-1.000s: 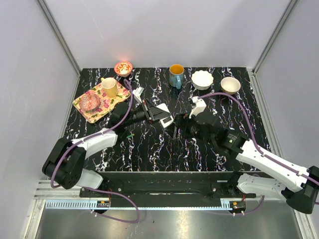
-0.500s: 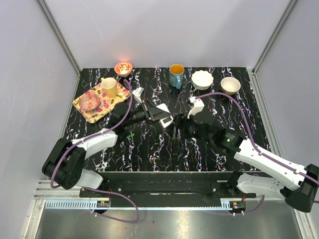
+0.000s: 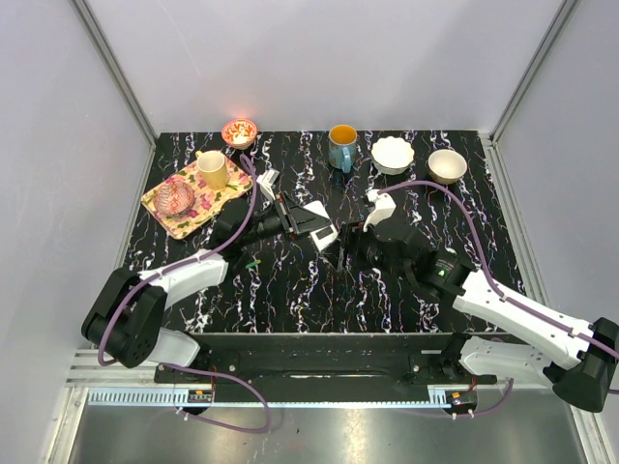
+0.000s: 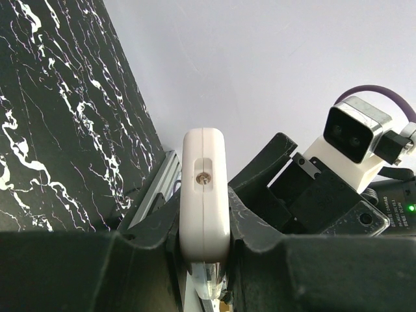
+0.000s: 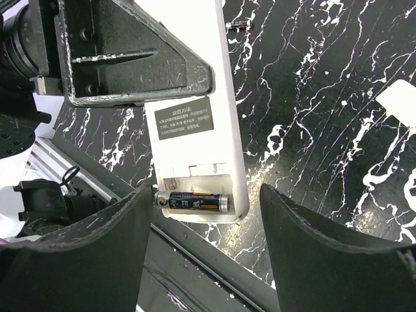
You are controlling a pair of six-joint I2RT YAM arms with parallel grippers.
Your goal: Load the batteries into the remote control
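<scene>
My left gripper (image 3: 302, 222) (image 4: 205, 242) is shut on the white remote control (image 3: 317, 226) (image 4: 204, 195) and holds it above the table with its plain back showing. In the right wrist view the remote (image 5: 195, 78) has its compartment open, and one dark battery (image 5: 192, 201) lies across it at the lower end. My right gripper (image 3: 340, 247) (image 5: 205, 195) is open and straddles that end; its left finger is right at the battery's tip. A second battery (image 5: 237, 25) (image 3: 253, 261) lies loose on the black marbled table.
A small flat white piece (image 5: 400, 101) lies on the table to the right of the remote. A patterned tray (image 3: 164, 208) with a yellow cup (image 3: 214, 170) and a glass dish stands at back left. A blue mug (image 3: 341, 147), two white bowls (image 3: 393, 155) and a small red bowl (image 3: 239, 131) line the back.
My right gripper has shifted slightly up and right, staying at the remote's end. The left gripper and the remote have not moved.
</scene>
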